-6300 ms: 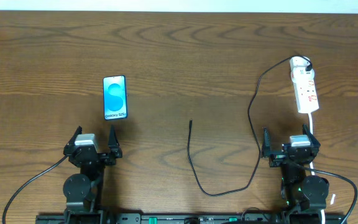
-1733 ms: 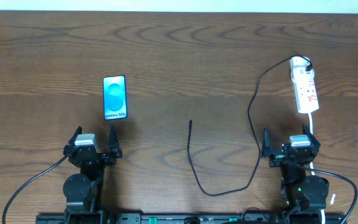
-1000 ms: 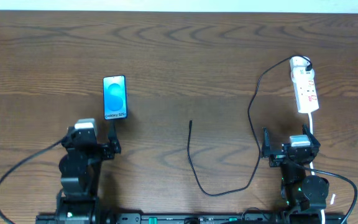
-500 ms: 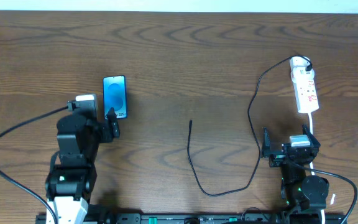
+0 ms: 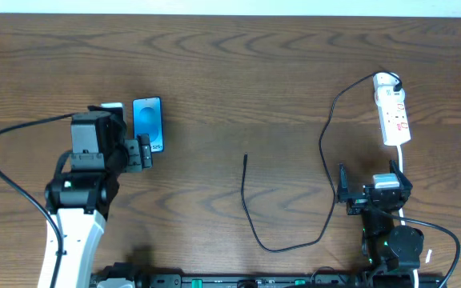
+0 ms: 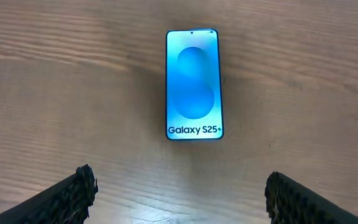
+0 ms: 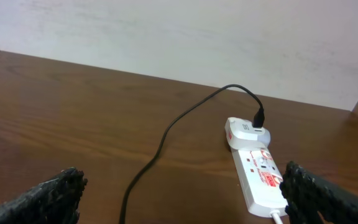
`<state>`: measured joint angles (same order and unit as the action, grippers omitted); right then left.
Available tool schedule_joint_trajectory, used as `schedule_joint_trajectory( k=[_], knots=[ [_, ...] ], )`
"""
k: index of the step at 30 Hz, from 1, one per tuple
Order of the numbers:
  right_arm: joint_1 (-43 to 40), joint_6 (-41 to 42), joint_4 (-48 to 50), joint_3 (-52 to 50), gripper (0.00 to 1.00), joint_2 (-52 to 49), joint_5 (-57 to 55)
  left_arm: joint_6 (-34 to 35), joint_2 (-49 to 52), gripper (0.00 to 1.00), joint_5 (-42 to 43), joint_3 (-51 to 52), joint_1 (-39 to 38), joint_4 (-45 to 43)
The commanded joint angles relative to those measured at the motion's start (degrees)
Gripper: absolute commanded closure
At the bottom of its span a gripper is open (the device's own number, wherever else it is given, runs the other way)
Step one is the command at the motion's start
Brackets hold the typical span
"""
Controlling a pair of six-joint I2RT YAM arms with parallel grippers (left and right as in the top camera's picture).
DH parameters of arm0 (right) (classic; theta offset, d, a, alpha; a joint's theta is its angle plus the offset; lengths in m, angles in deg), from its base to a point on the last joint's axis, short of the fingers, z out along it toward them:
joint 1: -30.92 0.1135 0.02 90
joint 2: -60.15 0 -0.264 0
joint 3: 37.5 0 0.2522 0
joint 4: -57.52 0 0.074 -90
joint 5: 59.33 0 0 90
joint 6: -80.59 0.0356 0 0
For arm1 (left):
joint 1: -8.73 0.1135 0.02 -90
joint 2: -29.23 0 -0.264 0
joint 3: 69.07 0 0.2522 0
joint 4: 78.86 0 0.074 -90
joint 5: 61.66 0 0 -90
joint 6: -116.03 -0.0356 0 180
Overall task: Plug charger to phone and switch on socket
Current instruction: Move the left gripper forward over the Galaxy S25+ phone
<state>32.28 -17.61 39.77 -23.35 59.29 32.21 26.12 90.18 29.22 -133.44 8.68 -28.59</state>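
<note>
The phone (image 5: 148, 124) lies flat at the left, its blue screen up; in the left wrist view (image 6: 194, 85) it reads "Galaxy S25+". My left gripper (image 5: 128, 154) is open and empty, just short of the phone's near end, its fingertips (image 6: 82, 186) wide apart. The black charger cable (image 5: 250, 216) loops across the middle of the table, its slim plug tip (image 5: 246, 157) lying free. Its other end is at the white adapter (image 5: 385, 80) in the white power strip (image 5: 393, 116). My right gripper (image 5: 374, 190) is open and empty, near of the strip (image 7: 260, 177).
The strip's white cord (image 5: 404, 164) runs down past the right gripper. The black cable (image 7: 166, 134) crosses the wood left of the strip. A pale wall (image 7: 166, 37) bounds the table's far edge.
My left arm has risen from its rest pose and moved forward, up to the phone's near end. The right arm, cable and phone have not moved.
</note>
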Motion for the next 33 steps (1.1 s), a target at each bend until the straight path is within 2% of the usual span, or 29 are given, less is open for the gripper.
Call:
schedule_joint_trajectory(
  k=[1, 24, 33],
  knots=[
    [-0.20, -0.63, -0.22, -0.09, 0.01, 0.22, 0.11, 0.22, 2.32, 0.11, -0.98, -4.98, 0.26, 2.43],
    [-0.20, -0.63, -0.20, -0.09, 0.01, 0.22, 0.11, 0.46, 21.22, 0.11, -0.94, -19.43, 0.26, 19.28],
    [-0.20, -0.63, -0.20, -0.09, 0.01, 0.22, 0.11, 0.44, 21.79, 0.11, -0.96, -19.50, 0.26, 19.39]
  ],
)
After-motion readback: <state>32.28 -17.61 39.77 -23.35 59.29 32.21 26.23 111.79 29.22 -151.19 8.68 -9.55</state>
